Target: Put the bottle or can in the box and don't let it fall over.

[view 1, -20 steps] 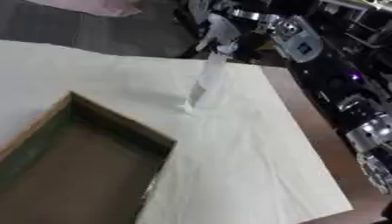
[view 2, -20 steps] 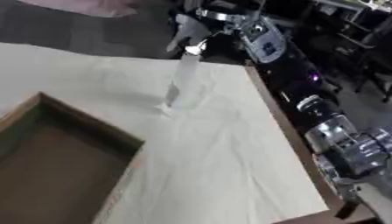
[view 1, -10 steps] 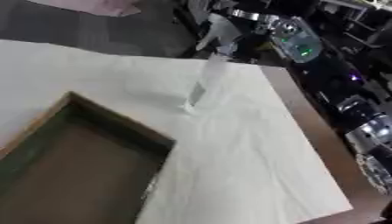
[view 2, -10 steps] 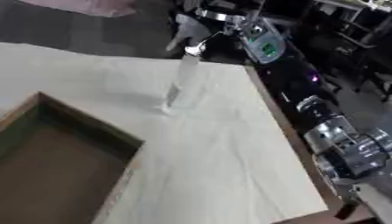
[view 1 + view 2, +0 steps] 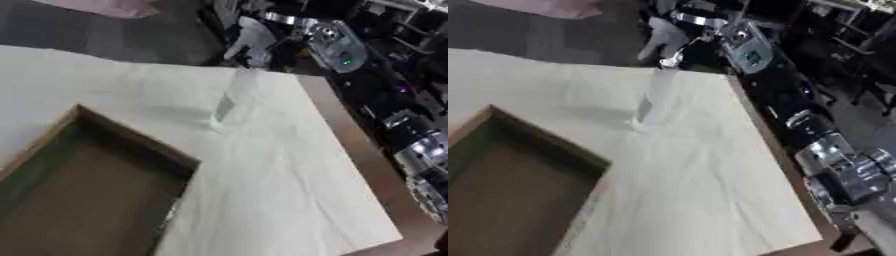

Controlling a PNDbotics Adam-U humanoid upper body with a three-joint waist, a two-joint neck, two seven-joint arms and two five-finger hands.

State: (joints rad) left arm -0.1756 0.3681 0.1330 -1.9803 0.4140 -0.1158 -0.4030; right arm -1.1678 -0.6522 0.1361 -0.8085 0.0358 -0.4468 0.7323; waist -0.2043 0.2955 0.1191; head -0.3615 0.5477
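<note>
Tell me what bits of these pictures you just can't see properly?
- The clear plastic bottle: blurred in both eye views and pale against the white tablecloth, so its cap and any contents cannot be read.
- The brown open box: cut off by the left and bottom edges, so its full size is hidden.
- The right hand: blurred above the bottle's top; whether its fingers touch or hold the bottle cannot be told.
- The left hand: in neither view.

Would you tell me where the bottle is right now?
The clear bottle stands on the white table near its far right edge, beyond the box, whose right corner is nearest it. The right hand is at its top.
</note>
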